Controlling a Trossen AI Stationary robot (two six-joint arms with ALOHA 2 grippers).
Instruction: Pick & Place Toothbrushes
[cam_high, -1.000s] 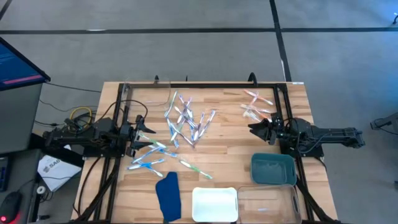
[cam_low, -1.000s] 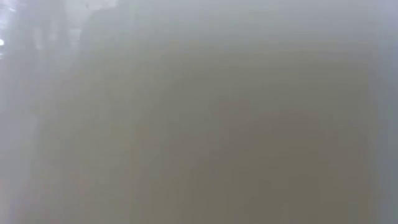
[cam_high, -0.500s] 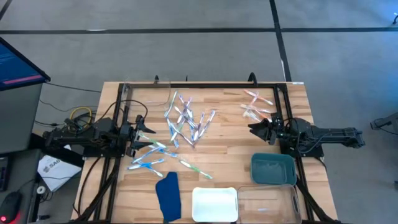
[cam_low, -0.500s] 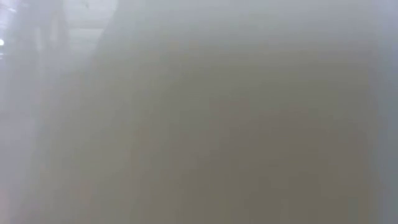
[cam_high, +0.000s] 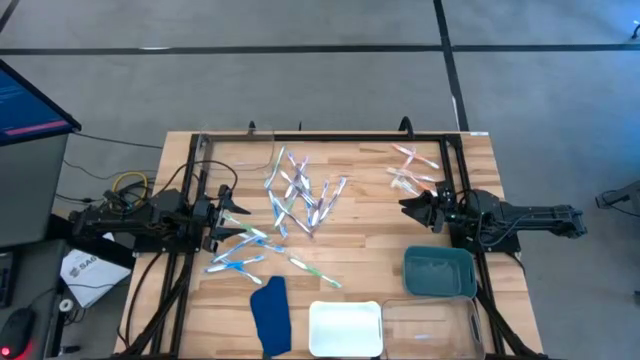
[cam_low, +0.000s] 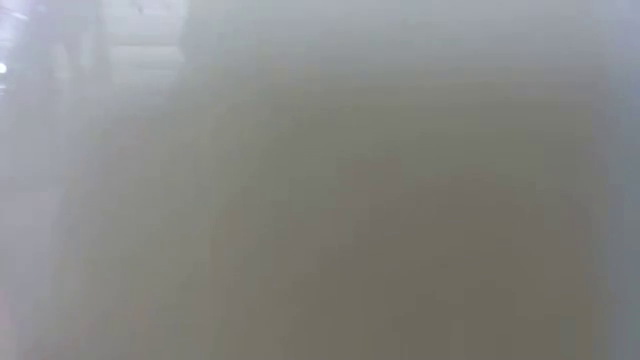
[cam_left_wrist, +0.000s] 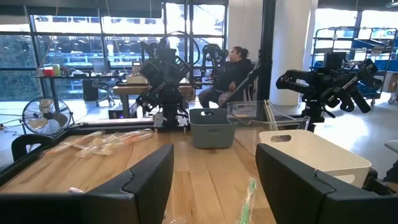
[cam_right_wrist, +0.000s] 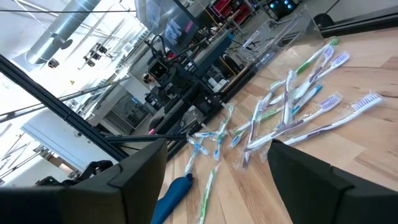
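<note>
Left gripper (cam_high: 238, 212) at left edge, jaws wide, empty. Toothbrushes (cam_high: 298, 198) loose mid-surface, a few (cam_high: 412, 170) far right. Teal bin (cam_high: 440, 272), white tray (cam_high: 345, 327) look empty. Right gripper (cam_high: 408, 208) jaws wide, empty. Basically nothing sorted yet.

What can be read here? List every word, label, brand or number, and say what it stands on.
Nothing can be read in full.
White printed pack on the floor: dark lettering, too small to read.
Blue monitor screen: its lines are too small to read.
</note>
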